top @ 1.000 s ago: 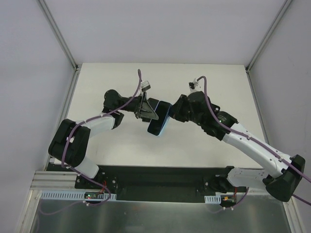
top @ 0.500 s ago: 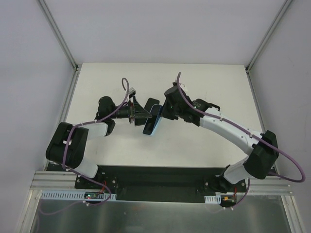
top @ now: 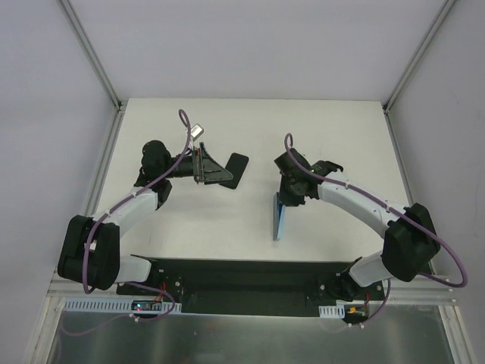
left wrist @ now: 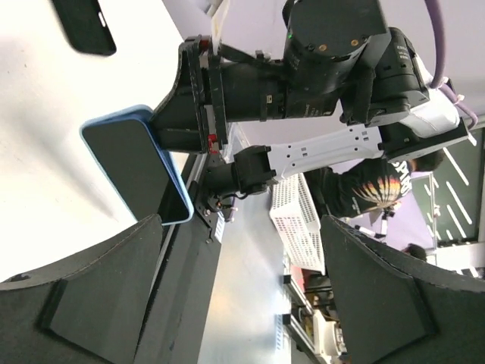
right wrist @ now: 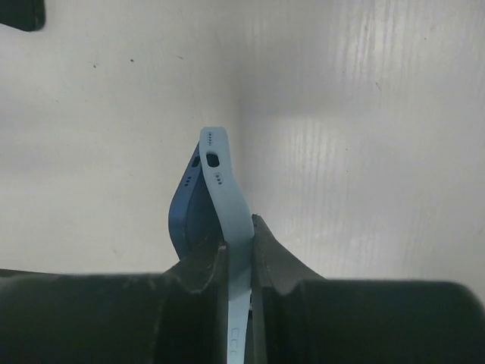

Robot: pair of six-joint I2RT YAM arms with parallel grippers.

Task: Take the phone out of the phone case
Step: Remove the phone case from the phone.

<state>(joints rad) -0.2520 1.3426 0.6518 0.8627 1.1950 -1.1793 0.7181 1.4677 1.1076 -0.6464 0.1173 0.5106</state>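
Tabletop (top: 189,220) first: white. Right arm next, reaching in from the right, with the right gripper (top: 285,197) pinched shut on the phone case (top: 279,220). Holds that pale blue shell on edge, one end clamped between the fingers (right wrist: 280,265), the other pointing down toward the table; touching the surface or hanging just above it, cannot tell. From the right wrist, shows a thin bowed wall with small port holes; whether a phone is still partly inside, cannot tell. From the left wrist, shows a dark face within a blue rim; a shaded lining or a phone's screen, cannot tell with certainty. Then a slab (top: 237,168): glossy black, flat on the table near the middle, with no blue rim around it, beside the left gripper (top: 222,174) as seen from above. Left gripper spread wide, nothing between its fingers (left wrist: 91,303); well clear of the slab on the table. Judged from this: whether removal itself is done, cannot tell. Left to do, if the phone is still partly in the case: getting it fully out.
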